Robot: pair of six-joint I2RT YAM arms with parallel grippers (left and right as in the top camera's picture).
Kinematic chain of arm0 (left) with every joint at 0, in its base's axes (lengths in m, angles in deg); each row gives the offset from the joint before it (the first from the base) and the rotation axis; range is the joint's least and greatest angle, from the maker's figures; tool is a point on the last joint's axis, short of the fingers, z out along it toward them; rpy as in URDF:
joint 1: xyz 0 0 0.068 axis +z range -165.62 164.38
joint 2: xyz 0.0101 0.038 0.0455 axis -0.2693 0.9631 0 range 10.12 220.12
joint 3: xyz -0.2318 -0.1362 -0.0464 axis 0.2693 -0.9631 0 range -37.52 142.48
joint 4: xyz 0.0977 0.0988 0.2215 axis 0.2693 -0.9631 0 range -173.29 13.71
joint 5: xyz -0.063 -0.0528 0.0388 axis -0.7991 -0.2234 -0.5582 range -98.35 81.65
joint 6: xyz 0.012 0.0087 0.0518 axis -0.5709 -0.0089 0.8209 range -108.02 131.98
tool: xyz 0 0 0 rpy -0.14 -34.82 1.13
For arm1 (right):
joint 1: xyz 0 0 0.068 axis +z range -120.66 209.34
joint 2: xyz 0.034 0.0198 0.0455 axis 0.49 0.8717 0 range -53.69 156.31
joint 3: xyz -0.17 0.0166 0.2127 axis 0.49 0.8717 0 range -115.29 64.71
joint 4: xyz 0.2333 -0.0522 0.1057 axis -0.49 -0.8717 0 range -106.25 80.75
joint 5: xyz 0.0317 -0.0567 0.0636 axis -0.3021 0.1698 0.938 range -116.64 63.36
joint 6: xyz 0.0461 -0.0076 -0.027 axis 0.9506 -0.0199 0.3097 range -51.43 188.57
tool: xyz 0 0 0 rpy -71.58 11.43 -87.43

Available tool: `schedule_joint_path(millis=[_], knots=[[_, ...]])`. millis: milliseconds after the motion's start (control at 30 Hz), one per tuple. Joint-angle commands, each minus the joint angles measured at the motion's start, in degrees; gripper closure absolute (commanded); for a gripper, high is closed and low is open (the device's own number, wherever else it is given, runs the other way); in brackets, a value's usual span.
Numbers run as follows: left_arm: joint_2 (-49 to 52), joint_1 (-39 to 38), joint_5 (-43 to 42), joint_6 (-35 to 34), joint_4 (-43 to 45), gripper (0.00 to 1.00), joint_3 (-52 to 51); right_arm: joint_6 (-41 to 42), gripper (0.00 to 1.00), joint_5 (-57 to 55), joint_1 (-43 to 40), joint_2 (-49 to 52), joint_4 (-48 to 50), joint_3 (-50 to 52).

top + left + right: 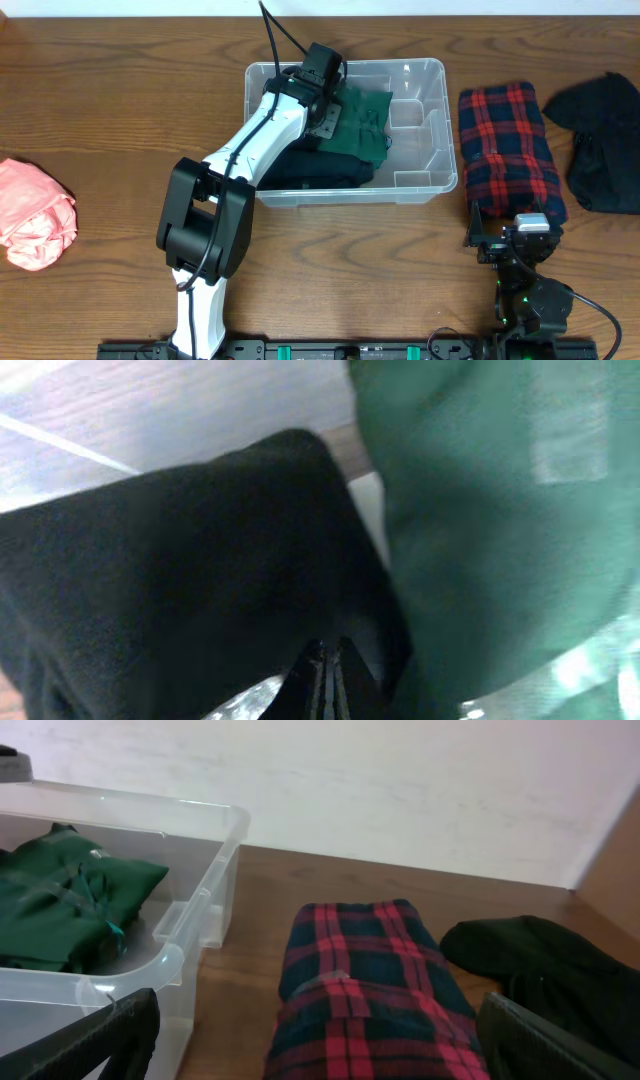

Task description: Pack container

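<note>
I'm reading the left tool [327,678] clenched inside the container [430,70] on the counter [120,100] — pinching the dark cloth [180,580] or not, I cannot tell. The right tool [510,238] is gaping, nearer the plaid bundle [510,150] — lying lengthwise straight ahead, just right of the container.

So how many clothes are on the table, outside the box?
3. A crumpled pink cloth at the far left, a folded red-and-black plaid cloth just right of the clear plastic bin, and a rumpled black cloth at the far right. Others may lie out of frame.
</note>
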Motion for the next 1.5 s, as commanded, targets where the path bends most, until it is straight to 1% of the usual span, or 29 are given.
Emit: schedule_joint_path(millis=[0, 467, 633, 967, 1167, 1300, 1333, 1400, 1433, 1467], knots=[[0.0, -0.6, -3.5, -0.9, 0.6, 0.94, 0.4, -0.8, 0.01, -0.4, 0.8, -0.2, -0.2, 0.1], [0.0, -8.5, -3.8, -0.9, 4.5, 0.94, 0.4, -0.8, 0.01, -0.4, 0.8, -0.2, -0.2, 0.1], [0.0, -9.2, -3.7, -0.9, 4.3, 0.94, 0.4, -0.8, 0.01, -0.4, 0.8, -0.2, -0.2, 0.1], [-2.3, -4.3, -2.4, -1.0, 1.2, 0.94, 2.7, -0.8, 0.01, -0.4, 0.8, -0.2, -0.2, 0.1], [-8.9, -0.2, -1.5, -0.9, -5.8, 0.95, 6.9, -0.8, 0.01, -0.4, 0.8, -0.2, -0.2, 0.1], [-16.0, 4.9, -1.2, -1.0, -10.4, 0.93, 7.1, -0.8, 0.01, -0.4, 0.8, -0.2, -0.2, 0.1], [-17.6, 6.5, -1.1, -1.4, -11.5, 0.88, 7.1, -0.8, 0.01, -0.4, 0.8, -0.2, -0.2, 0.1], [-20.7, 10.7, -1.1, -2.7, -13.8, 0.66, 7.1, -0.8, 0.01, -0.4, 0.8, -0.2, -0.2, 0.1], [-22.0, 13.2, -1.1, -2.7, -14.8, 0.52, 7.1, -0.8, 0.01, -0.4, 0.8, -0.2, -0.2, 0.1], [-23.0, 15.6, -1.1, -2.6, -15.7, 0.42, 7.1, -0.8, 0.01, -0.4, 0.8, -0.2, -0.2, 0.1]])
